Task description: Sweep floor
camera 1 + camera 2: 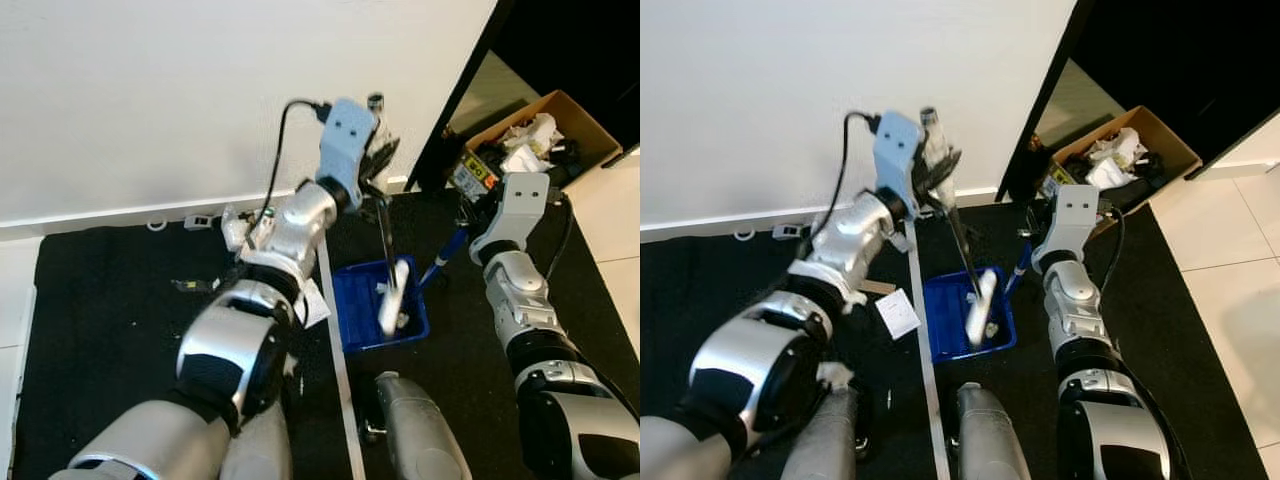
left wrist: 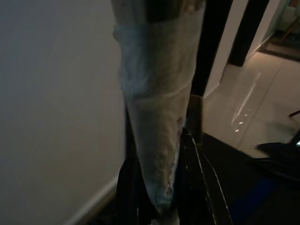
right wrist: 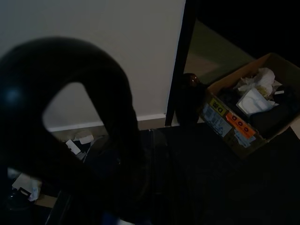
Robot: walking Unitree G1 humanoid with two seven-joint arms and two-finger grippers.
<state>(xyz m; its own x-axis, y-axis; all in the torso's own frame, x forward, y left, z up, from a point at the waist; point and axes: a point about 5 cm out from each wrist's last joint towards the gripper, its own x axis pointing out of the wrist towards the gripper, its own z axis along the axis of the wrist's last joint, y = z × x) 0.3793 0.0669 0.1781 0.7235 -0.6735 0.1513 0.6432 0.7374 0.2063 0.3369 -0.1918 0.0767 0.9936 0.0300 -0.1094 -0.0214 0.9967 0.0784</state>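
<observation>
A blue dustpan (image 1: 358, 318) rests on the black mat (image 1: 100, 320) just ahead of my legs. Its blue handle (image 1: 445, 256) slants up to my right gripper (image 1: 470, 218), which is shut on the handle's black looped end (image 3: 93, 93). My left gripper (image 1: 376, 150), raised near the white wall, is shut on the pale taped handle (image 2: 157, 117) of a brush. The thin dark brush shaft (image 1: 962, 245) runs down to a white brush head (image 1: 393, 300) lying inside the dustpan.
Paper scraps (image 1: 192, 285) and a white sheet (image 1: 898, 312) lie on the mat at left. A long white strip (image 1: 336, 340) runs beside the dustpan. A cardboard box of clutter (image 1: 545, 140) stands by the dark doorway; pale tiles (image 1: 620, 230) lie right.
</observation>
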